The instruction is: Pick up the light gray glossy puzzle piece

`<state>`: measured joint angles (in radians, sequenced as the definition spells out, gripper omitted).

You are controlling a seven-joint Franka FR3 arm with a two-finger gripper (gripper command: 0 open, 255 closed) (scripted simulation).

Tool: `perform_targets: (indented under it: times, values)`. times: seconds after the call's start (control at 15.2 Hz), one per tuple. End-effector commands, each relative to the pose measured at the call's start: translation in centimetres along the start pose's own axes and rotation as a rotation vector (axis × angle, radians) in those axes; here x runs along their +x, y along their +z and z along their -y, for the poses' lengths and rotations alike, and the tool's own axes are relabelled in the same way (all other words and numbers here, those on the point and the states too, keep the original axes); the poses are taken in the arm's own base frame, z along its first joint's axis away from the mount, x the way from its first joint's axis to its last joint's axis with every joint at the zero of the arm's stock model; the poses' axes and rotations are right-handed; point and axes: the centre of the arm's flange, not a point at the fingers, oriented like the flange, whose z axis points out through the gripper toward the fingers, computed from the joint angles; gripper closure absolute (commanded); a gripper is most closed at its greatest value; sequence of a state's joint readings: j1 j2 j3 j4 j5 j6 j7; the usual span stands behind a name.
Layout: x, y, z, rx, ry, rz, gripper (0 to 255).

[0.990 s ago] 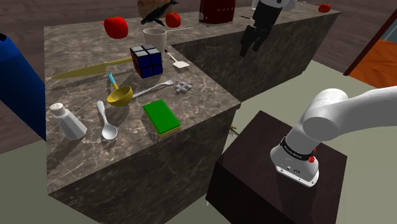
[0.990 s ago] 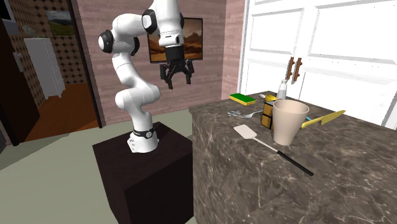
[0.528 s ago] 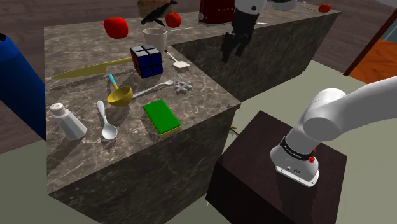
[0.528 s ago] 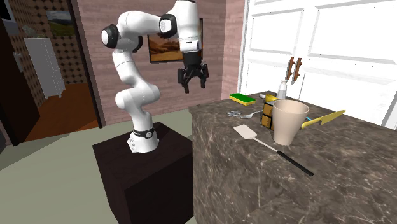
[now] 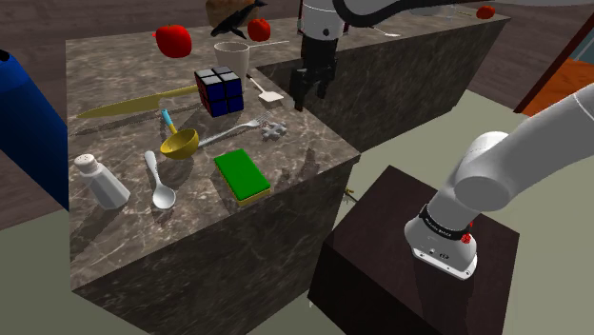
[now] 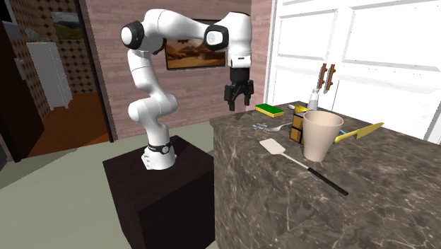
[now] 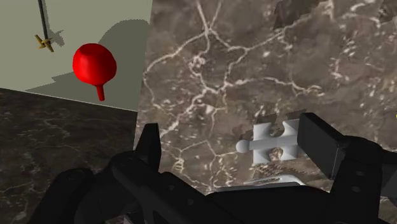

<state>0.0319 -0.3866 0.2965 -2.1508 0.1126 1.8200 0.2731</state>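
The light grey puzzle piece point(image 5: 273, 130) lies flat on the dark marbled counter point(image 5: 314, 143), near its corner and beside a metal spoon point(image 5: 238, 129). My black gripper point(image 5: 306, 93) hangs above the counter, up and to the shoulder view's right of the piece, apart from it. In the second exterior view the gripper point(image 6: 239, 105) hovers over the counter's edge, with the piece point(image 6: 260, 126) lower and to its right. In the wrist view the piece point(image 7: 273, 141) sits just inside the right finger point(image 7: 318, 145). The gripper point(image 7: 234, 153) is open and holds nothing.
Near the piece are a green and yellow sponge point(image 5: 241, 175), a Rubik's cube point(image 5: 218, 90), a white spatula point(image 5: 267, 92), a beige cup point(image 5: 231, 59) and a yellow ladle point(image 5: 179, 143). A salt shaker point(image 5: 100, 181) and a white spoon point(image 5: 159, 181) stand further left. The dark stand point(image 5: 419, 257) is beside the counter.
The arm has swung toward the shoulder view's left and come lower, from beside the counter to above it near the puzzle piece. The fingers have stayed apart.
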Motion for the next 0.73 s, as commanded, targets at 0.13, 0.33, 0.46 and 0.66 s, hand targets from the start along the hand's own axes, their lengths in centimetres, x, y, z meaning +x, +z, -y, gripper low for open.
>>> perform_targets:
  times: [0.13, 0.33, 0.46, 0.66]
  values:
    - [2.9, 2.3, 4.5, -0.013, -0.027, 0.026, 0]
    - [4.4, 3.5, 6.8, -0.02, -0.041, 0.04, 0]
    - [4.4, 4.6, 6.8, -0.02, -0.041, 0.04, 0]
    - [4.3, 6.1, 6.7, -0.02, -0.041, 0.04, 0]
